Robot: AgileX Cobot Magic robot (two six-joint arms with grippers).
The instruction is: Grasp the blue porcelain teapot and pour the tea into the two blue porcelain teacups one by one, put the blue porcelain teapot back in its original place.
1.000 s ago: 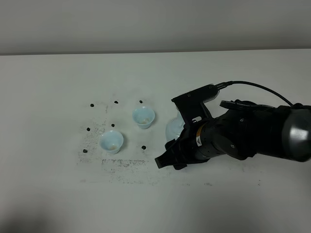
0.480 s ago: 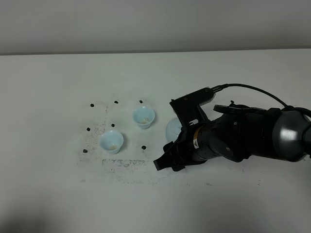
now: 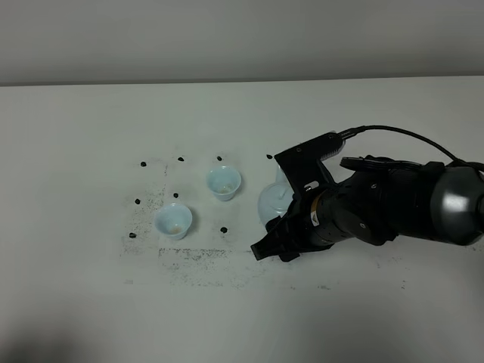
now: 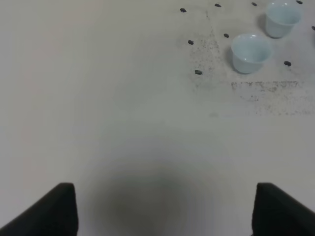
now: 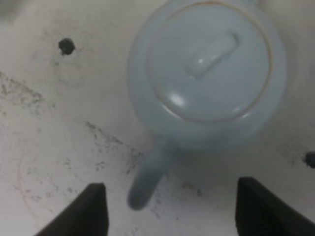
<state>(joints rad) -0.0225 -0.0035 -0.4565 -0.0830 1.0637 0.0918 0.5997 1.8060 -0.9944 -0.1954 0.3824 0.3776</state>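
Note:
The blue porcelain teapot (image 3: 271, 203) stands on the white table, half covered by my right arm. From above, the right wrist view shows its lid and knob (image 5: 206, 73) and a thin spout-like part (image 5: 147, 182) pointing between the fingers. My right gripper (image 3: 274, 249) (image 5: 170, 211) hovers over the teapot, open, holding nothing. The two blue porcelain teacups stand upright to the left of the teapot, one farther back (image 3: 224, 182) (image 4: 281, 17) and one nearer (image 3: 173, 221) (image 4: 251, 51). My left gripper (image 4: 167, 211) is open over bare table, well away from the cups.
Several black dot marks (image 3: 224, 228) and a grey smudged patch (image 3: 193, 255) lie on the table around the cups. A black cable (image 3: 408, 136) arcs over the right arm. The back wall (image 3: 242, 38) rises behind the table's far edge.
The right gripper drifted slightly left, then back right, so more of the teapot shows now. Its fingers stayed wide apart. Teapot and cups have not moved.

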